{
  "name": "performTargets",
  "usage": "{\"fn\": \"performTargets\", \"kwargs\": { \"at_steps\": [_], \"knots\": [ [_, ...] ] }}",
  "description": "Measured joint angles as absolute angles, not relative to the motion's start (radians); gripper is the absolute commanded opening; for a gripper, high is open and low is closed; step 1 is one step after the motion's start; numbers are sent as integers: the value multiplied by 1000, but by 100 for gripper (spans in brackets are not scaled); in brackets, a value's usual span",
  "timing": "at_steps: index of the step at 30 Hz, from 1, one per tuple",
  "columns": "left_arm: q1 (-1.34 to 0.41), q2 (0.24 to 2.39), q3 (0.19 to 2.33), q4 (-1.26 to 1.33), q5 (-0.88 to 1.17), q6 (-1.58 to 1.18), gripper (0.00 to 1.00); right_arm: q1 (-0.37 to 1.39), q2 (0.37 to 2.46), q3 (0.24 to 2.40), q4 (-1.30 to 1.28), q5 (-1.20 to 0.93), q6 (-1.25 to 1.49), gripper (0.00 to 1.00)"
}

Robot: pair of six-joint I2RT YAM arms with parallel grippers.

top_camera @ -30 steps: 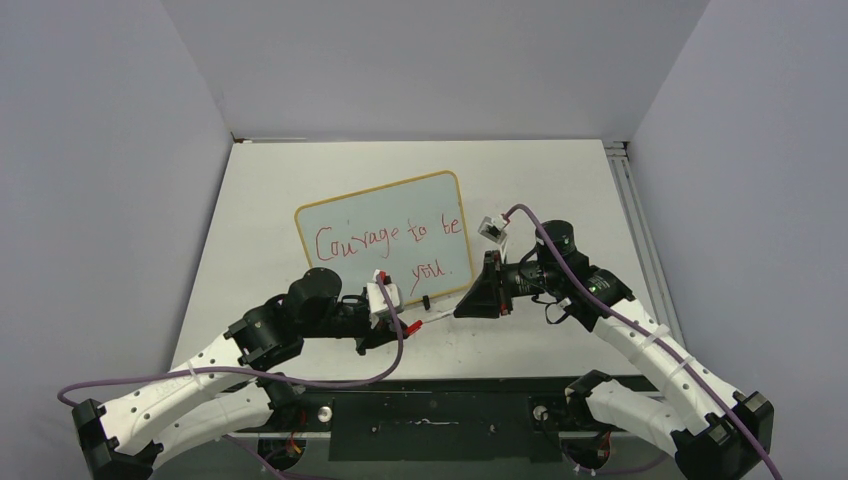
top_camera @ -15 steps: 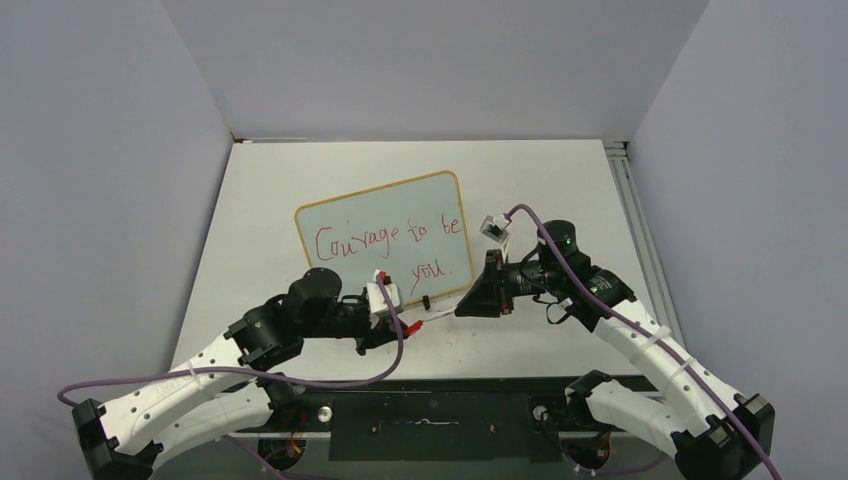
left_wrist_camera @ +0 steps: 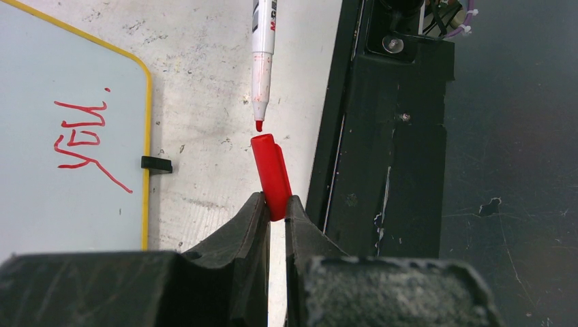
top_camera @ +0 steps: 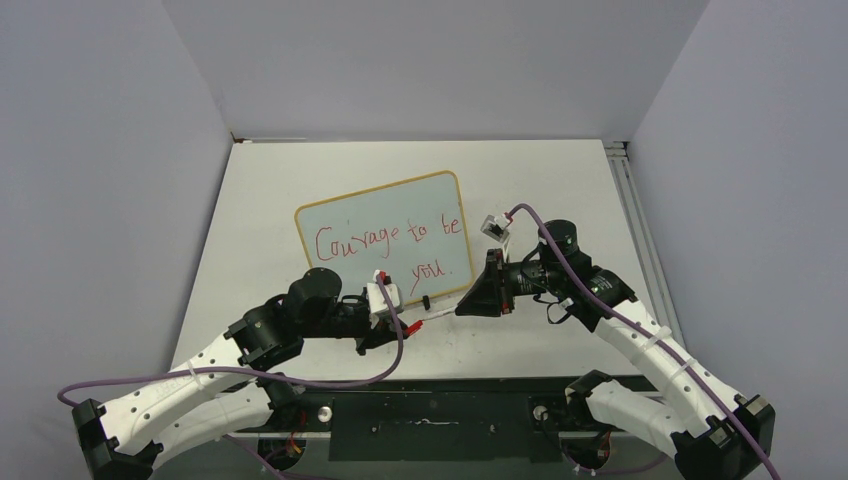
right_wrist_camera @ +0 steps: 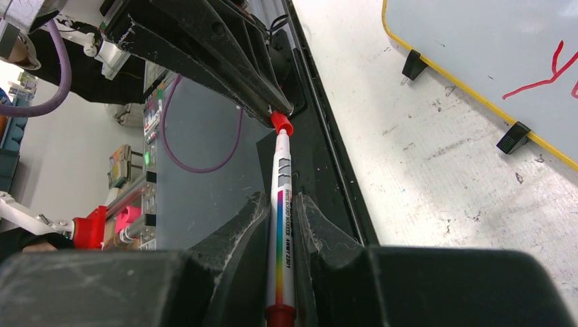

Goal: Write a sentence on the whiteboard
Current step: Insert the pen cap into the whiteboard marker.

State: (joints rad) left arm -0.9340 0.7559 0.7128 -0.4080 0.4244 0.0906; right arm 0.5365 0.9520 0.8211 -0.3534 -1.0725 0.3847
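Observation:
The whiteboard (top_camera: 372, 207), yellow-framed, leans on two black clip feet at mid table. The sentence (top_camera: 352, 243) "Courage to be you" runs across it in red; its last word "you" (left_wrist_camera: 84, 139) shows in the left wrist view. My left gripper (left_wrist_camera: 276, 204) is shut on a red marker cap (left_wrist_camera: 271, 174). My right gripper (right_wrist_camera: 281, 201) is shut on the white marker (right_wrist_camera: 281, 225). The marker's red tip (left_wrist_camera: 259, 126) points at the cap's open mouth, a small gap apart, just off the board's near right corner. In the top view both grippers meet well above the table there.
A black clip foot (left_wrist_camera: 155, 163) stands out from the board's edge; two feet (right_wrist_camera: 514, 137) show in the right wrist view. The black base rail (left_wrist_camera: 382, 136) runs along the near table edge under the grippers. A metal track (top_camera: 628, 195) lines the right side.

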Motion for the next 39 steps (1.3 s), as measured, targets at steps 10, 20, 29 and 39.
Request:
{"fn": "performTargets", "kwargs": {
  "at_steps": [10,20,29,39],
  "knots": [
    [-934,756,713,-408,424,91,0,537,952,821,-353,-1073,385,5],
    [-934,756,713,-408,424,91,0,537,952,817,-353,-1074,385,5],
    [-934,756,713,-408,424,91,0,537,953,809,-352,-1074,385,5],
    [-934,756,713,-408,424,91,0,537,953,802,-340,-1082,390,6]
  ]
}}
